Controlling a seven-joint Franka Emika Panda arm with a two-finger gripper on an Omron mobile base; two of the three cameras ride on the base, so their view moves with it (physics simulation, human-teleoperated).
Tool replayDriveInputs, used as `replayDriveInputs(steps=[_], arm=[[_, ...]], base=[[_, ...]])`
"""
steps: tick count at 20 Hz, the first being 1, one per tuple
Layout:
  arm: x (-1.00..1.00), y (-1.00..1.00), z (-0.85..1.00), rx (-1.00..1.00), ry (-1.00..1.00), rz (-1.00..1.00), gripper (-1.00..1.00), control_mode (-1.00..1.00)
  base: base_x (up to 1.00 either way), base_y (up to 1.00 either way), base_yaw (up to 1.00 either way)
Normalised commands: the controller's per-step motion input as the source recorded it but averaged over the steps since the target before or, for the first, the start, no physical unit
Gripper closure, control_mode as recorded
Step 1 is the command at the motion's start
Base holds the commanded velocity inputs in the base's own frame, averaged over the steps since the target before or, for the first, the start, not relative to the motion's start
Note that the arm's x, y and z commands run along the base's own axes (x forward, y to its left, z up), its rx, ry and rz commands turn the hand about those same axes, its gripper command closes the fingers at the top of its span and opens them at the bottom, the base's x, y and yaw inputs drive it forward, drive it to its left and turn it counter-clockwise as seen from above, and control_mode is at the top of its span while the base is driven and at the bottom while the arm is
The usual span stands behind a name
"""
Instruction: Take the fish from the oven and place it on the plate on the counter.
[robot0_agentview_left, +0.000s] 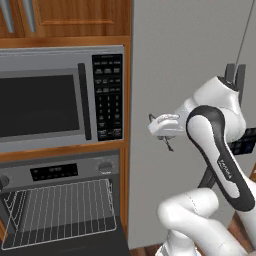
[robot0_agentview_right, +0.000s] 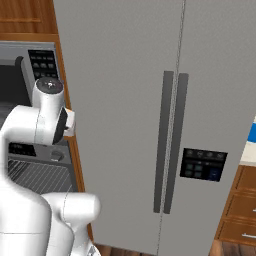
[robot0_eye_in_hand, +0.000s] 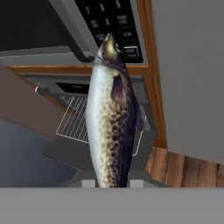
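My gripper (robot0_agentview_left: 167, 140) hangs in mid-air in front of the grey fridge, to the right of the oven (robot0_agentview_left: 65, 172), and is shut on the fish (robot0_agentview_left: 170, 146). In the hand view the speckled silver-grey fish (robot0_eye_in_hand: 109, 122) rises from between the fingertips (robot0_eye_in_hand: 89, 184), head pointing away. The oven door is down, and its wire rack (robot0_agentview_left: 60, 210) is bare. A sliver of bright blue at the far right edge looks like the plate (robot0_agentview_right: 252, 145) on the pale counter (robot0_agentview_right: 248, 160).
A microwave (robot0_agentview_left: 55, 97) with a keypad sits above the oven. A tall grey double-door fridge (robot0_agentview_right: 170, 125) stands between the oven column and the counter. Wooden drawers (robot0_agentview_right: 244, 212) sit below the counter.
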Motion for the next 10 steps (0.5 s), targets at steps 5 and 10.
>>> replayDriveInputs(steps=[5,10], arm=[[0.0,-0.91,0.53,-0.15,0.0,0.0,1.0,-1.0],[-0.19,-0.65,0.35,-0.25,0.0,0.0,1.0,-1.0]], base=[[0.0,0.0,0.0],[0.0,0.0,0.0]])
